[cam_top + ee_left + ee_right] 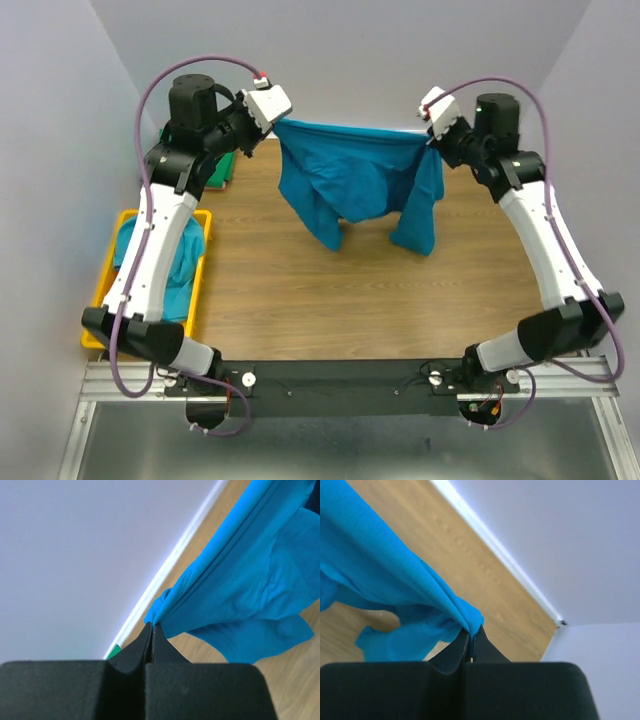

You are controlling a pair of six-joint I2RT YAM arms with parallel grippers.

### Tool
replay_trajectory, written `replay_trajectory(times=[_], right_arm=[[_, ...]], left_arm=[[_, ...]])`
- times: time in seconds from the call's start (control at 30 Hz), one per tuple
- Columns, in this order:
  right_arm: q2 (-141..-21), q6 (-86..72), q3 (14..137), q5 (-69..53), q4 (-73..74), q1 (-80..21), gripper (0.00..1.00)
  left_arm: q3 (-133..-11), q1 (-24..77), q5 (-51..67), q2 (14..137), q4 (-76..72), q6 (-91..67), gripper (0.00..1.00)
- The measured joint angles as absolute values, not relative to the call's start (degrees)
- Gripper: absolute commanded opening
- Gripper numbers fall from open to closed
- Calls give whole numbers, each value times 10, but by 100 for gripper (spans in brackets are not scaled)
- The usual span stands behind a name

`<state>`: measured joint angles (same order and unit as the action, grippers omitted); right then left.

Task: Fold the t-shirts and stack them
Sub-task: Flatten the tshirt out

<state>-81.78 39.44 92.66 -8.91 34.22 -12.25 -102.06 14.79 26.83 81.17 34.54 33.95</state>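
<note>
A blue t-shirt (355,180) hangs stretched in the air between my two grippers, above the far part of the wooden table. My left gripper (274,122) is shut on its left top corner; in the left wrist view the cloth (240,585) bunches at the fingertips (151,626). My right gripper (430,140) is shut on its right top corner; in the right wrist view the cloth (395,580) runs from the fingertips (471,631). The shirt's lower parts dangle crumpled, a sleeve low at the right (415,225).
A yellow bin (110,270) stands at the left table edge with more blue cloth (175,265) in it, partly behind my left arm. A green object (222,172) sits at the far left near the wall. Walls close the table on three sides.
</note>
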Motion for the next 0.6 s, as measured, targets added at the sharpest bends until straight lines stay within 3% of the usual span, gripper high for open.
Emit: replay_trajectory(times=[0.3, 0.4, 0.43, 0.47, 0.5, 0.53, 0.57, 0.6], right_arm=[[-1026, 404, 933, -117, 400, -116, 5], [-1103, 390, 965, -122, 411, -116, 30], [-1127, 379, 981, -119, 414, -116, 45], [-1138, 376, 992, -116, 418, -116, 50], [-1159, 360, 1008, -109, 421, -113, 54], [-1168, 354, 1016, -104, 422, -112, 59], [-1175, 344, 1023, -100, 423, -109, 59], [-1175, 335, 1024, -97, 426, -104, 60]], left_arm=[[-1068, 130, 260, 1023, 423, 337, 0], [-1074, 120, 250, 1099, 430, 321, 0], [-1079, 118, 245, 1116, 430, 316, 0], [-1090, 117, 236, 1139, 432, 312, 2], [-1107, 113, 224, 1166, 430, 302, 21], [-1122, 109, 211, 1186, 430, 294, 29], [-1135, 107, 207, 1199, 432, 283, 47], [-1156, 101, 197, 1217, 430, 274, 54]])
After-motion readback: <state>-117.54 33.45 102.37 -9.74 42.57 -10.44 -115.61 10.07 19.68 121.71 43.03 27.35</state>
